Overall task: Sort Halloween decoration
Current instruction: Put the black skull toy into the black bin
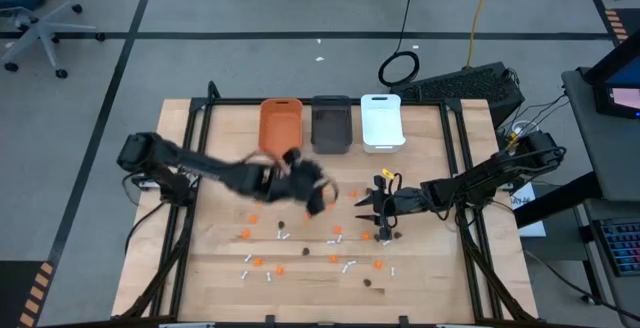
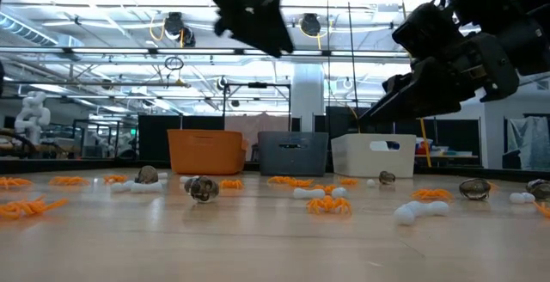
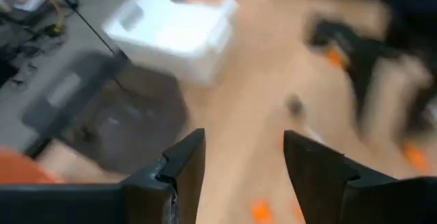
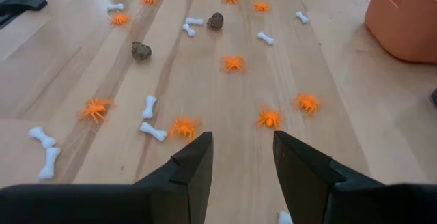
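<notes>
Spread right end effector [image 4: 240, 159] over orange spiders [image 4: 270, 119] and white bones [image 4: 153, 131], left end effector [image 3: 242, 162] spread, empty, near bins [image 1: 331, 123].

Robotics lab: pale wooden bench [image 1: 420, 268] on grey taped floor, black keyboard [image 1: 470, 86], wheeled office chair [image 1: 35, 28], exposed ceiling trusses and hanging cables [image 2: 163, 28] behind.

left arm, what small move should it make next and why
Probably swing back toward the scattered pieces and drop over one. The left end effector is open with nothing between its fingers, near the dark grey bin, so it looks done there. Orange spiders, white bones and dark lumps lie loose on the table. The right end effector hovers open over them.
</notes>
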You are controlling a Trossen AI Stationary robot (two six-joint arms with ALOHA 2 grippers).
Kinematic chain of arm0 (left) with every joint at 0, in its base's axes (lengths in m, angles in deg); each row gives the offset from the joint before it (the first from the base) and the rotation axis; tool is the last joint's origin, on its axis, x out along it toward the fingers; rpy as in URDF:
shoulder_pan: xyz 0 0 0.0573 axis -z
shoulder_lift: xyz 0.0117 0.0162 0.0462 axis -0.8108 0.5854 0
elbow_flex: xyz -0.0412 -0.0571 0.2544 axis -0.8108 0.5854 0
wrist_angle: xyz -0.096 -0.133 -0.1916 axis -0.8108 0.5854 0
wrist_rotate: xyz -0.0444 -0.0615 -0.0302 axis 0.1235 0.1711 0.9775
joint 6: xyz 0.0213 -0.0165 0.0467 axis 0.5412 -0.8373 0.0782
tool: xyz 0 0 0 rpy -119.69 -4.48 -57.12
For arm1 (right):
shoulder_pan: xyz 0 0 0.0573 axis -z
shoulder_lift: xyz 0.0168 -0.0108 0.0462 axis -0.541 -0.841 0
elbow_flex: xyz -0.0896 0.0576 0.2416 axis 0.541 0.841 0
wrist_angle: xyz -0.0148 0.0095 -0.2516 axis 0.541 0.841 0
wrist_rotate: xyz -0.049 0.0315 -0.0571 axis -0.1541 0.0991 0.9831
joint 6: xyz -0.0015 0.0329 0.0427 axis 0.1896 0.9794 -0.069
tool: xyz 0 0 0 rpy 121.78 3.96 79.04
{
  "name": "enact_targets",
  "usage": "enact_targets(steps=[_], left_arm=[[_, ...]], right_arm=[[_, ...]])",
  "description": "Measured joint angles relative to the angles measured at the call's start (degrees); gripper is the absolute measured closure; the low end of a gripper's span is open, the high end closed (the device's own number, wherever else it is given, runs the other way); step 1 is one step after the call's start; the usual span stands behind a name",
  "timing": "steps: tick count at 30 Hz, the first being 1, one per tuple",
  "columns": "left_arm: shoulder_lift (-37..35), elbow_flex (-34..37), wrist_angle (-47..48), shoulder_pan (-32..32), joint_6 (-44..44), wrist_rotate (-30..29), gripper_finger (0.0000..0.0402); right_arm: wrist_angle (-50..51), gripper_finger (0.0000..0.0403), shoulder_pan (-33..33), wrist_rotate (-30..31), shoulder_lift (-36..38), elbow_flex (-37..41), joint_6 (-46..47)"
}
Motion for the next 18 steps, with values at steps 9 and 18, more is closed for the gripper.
enact_targets(steps=[9, 18], left_arm=[[-0.1, 6.7, 2.3, 14.1, -15.5, -13.8, 0.021], [-0.1, 13.1, 1.8, 18.8, -30.3, -16.0, 0.021]], right_arm=[[0.0, 0.0264, 0.0, 6.0, 0.0, 0.0, 1.5], [6.5, 0.0264, 0.0, 13.6, 0.0, 0.0, 7.7]])
